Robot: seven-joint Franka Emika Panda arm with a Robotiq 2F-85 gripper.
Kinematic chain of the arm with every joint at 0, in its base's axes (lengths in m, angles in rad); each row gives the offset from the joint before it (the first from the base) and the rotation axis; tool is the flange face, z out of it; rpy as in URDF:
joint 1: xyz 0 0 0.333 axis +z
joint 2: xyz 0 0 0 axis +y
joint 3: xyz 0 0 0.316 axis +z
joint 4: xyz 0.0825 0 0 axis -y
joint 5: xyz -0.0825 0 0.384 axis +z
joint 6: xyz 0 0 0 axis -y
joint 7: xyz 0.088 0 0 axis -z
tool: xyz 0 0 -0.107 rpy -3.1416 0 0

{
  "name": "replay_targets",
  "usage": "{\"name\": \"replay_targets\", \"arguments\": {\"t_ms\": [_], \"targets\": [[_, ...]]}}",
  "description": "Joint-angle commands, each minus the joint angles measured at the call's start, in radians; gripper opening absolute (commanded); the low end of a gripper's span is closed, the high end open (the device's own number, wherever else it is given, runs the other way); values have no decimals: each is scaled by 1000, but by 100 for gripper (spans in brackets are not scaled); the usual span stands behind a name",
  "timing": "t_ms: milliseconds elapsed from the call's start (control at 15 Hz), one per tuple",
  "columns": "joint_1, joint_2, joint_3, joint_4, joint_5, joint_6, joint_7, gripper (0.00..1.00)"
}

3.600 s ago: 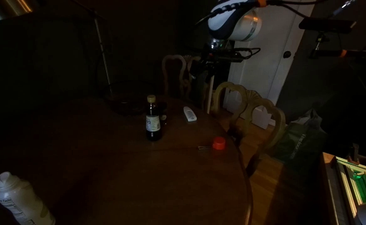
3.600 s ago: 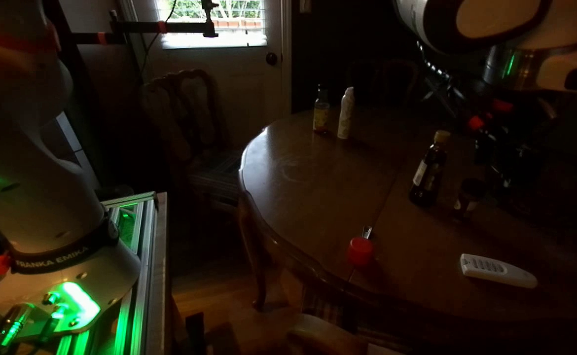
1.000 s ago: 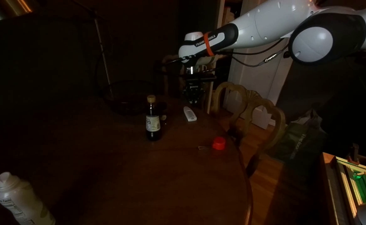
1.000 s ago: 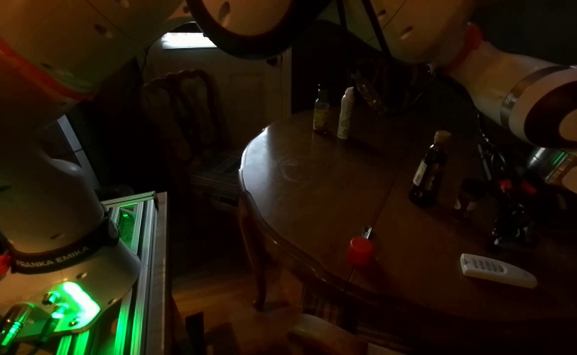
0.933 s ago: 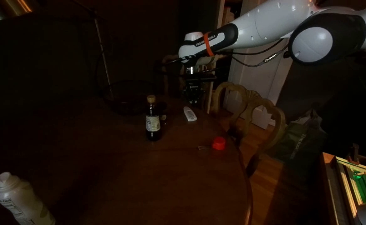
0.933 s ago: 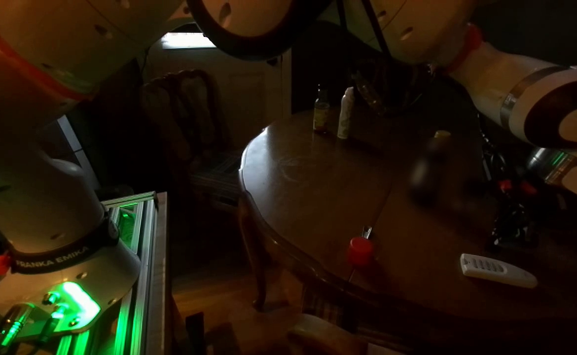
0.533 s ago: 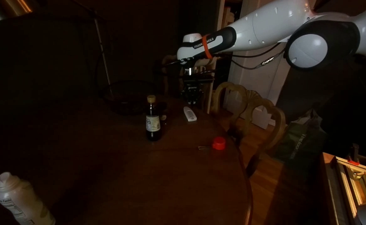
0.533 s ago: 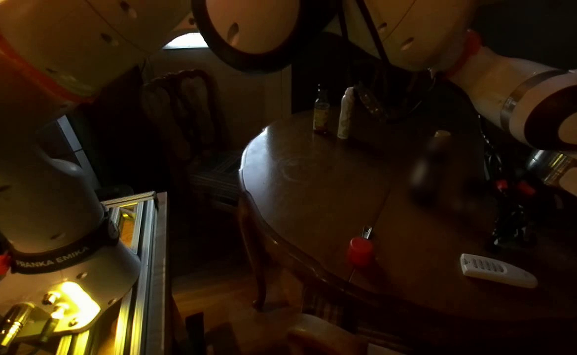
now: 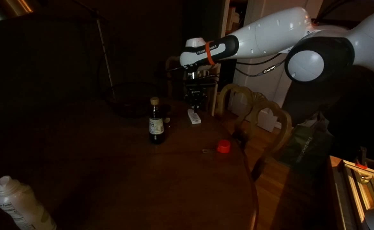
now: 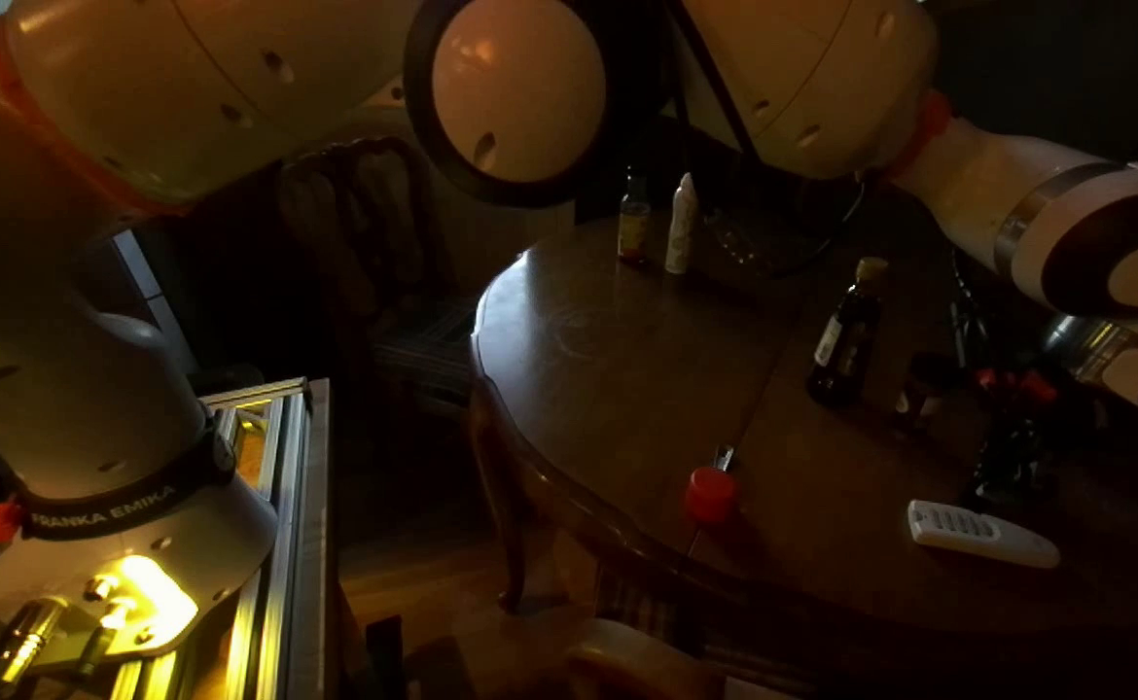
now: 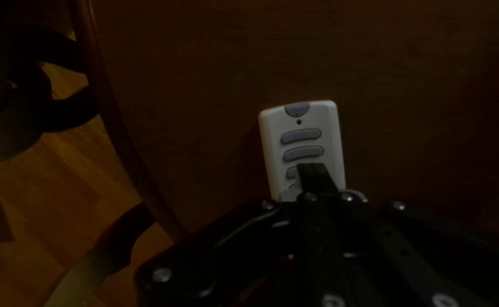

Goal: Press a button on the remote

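Note:
The remote (image 11: pixel 302 144), a slim whitish bar with grey oblong buttons, lies face up on the dark wooden table in both exterior views. My gripper (image 11: pixel 312 168) points down over it, its fingers pressed together with nothing between them. In the wrist view the fingertips overlap the third long button and hide part of it; the remote's lower end is behind the gripper. In an exterior view the gripper (image 9: pixel 195 109) sits just above the far part of the remote (image 9: pixel 194 117). Whether the tips touch a button I cannot tell.
A dark bottle with a white label (image 9: pixel 156 126) and a small dark jar (image 10: pixel 922 394) stand near the remote. A red cap (image 9: pixel 224 146) lies closer to the table edge (image 11: pixel 117 115). Farther away are a white spray can (image 10: pixel 682 226) and a glass bottle (image 10: pixel 633 228).
Over the last few seconds my arm has come in above the remote. Within the last second the gripper has sunk closer to it. The base light turned from green to yellow; the remote stayed put.

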Motion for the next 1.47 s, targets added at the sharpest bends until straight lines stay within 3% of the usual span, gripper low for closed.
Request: {"name": "replay_targets", "arguments": {"t_ms": [0,800,1400], "targets": [[-32,78,19,127,7,-56,23,0],[-62,174,55,282,10,-112,45,0],[-63,185,49,283,22,-120,52,0]]}}
